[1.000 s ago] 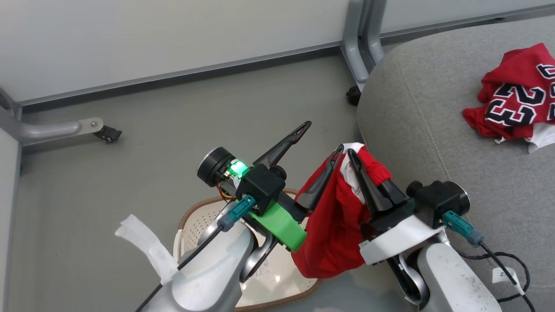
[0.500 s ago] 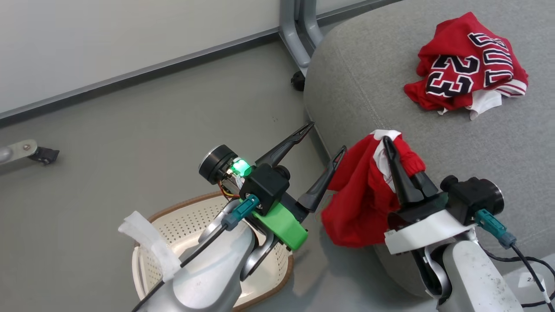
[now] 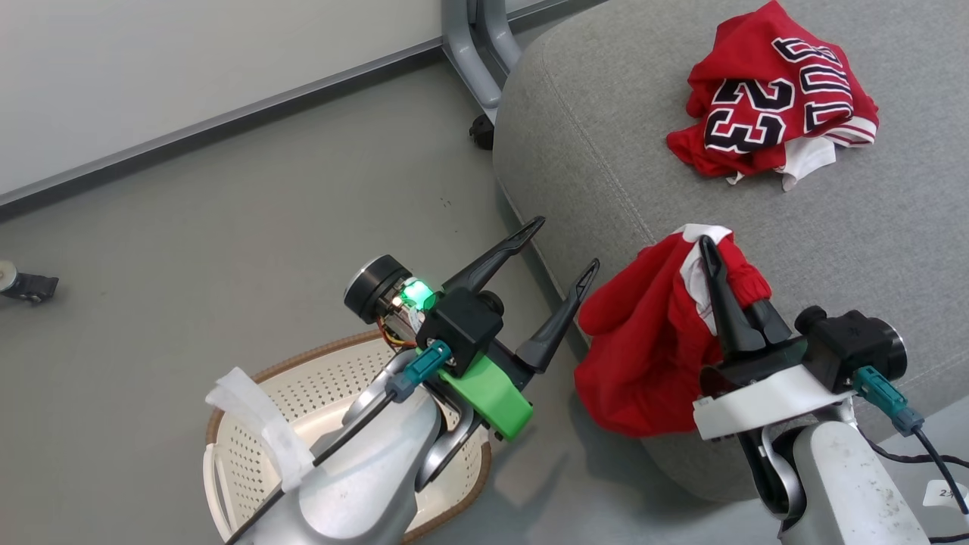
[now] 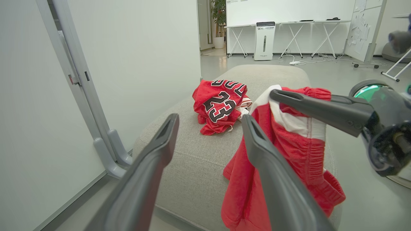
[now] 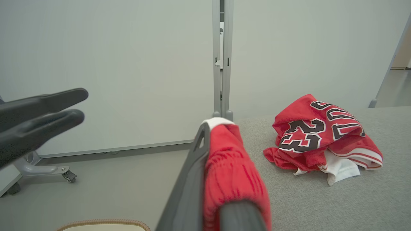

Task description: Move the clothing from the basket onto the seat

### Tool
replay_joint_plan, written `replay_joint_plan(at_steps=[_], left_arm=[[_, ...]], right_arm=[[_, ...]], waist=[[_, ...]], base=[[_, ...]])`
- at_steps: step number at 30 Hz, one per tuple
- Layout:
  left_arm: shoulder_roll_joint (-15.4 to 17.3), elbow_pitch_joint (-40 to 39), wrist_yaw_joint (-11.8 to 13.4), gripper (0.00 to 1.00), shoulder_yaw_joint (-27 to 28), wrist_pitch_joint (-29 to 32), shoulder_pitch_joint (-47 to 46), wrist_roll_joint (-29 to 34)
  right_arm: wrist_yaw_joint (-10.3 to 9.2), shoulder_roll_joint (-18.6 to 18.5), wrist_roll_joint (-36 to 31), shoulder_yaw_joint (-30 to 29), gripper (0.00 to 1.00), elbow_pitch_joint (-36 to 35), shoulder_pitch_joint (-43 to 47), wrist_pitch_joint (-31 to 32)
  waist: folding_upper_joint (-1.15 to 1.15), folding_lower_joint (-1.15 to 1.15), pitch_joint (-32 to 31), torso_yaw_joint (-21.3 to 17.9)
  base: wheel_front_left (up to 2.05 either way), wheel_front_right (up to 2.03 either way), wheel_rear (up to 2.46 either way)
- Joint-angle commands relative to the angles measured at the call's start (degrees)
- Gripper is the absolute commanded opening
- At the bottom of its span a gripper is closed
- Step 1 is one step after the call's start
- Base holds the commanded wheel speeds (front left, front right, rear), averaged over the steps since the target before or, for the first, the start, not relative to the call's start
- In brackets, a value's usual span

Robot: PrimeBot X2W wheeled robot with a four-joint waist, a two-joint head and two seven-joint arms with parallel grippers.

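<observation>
The red piece with a white stripe (image 3: 651, 356) hangs from my right gripper (image 3: 711, 253), which is shut on its waistband, over the near-left edge of the grey seat (image 3: 833, 227). Its lower part dangles off the seat's side. The red "23" jersey (image 3: 772, 113) lies crumpled further back on the seat. My left gripper (image 3: 565, 243) is open and holds nothing, just left of the hanging piece. Below my left arm the cream basket (image 3: 303, 356) stands on the floor; its visible part holds no clothing. The left wrist view shows the jersey (image 4: 221, 106) and the hanging piece (image 4: 289, 154).
Grey metal stand legs (image 3: 473, 45) with a black castor (image 3: 481, 130) stand against the white wall just left of the seat. Another castor (image 3: 23, 286) is at the far left. Grey floor surrounds the basket. A black cable (image 3: 931, 469) trails at the lower right.
The head camera has turned toward the seat. My right gripper has carried the red piece from above the basket, away from the left gripper, to over the seat's edge.
</observation>
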Motion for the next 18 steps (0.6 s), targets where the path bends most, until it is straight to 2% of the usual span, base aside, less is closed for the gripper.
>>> replay_joint_plan(at_steps=[1, 9, 18], left_arm=[[0.38, 0.10, -0.17, 1.00, 0.01, -0.03, 0.45, -0.41], [0.92, 0.04, -0.17, 1.00, 0.31, -0.03, 0.45, -0.12], [1.39, 0.03, -0.17, 1.00, -0.40, -0.03, -2.71, 0.71]], right_arm=[[-0.06, -0.14, -0.21, -0.20, 0.00, -0.08, 0.60, -0.01], [-0.06, -1.53, -2.78, -1.26, 0.00, -1.48, -5.53, -0.01], [-0.06, -7.34, -2.02, -7.33, 0.00, -2.14, -21.36, -0.01]], waist=[[0.00, 0.00, -0.04, -0.03], [0.00, 0.00, 1.57, 0.11], [0.00, 0.00, 8.54, 1.07]], base=[[0.00, 0.00, 0.00], [0.00, 0.00, 0.00], [0.00, 0.00, 0.00]])
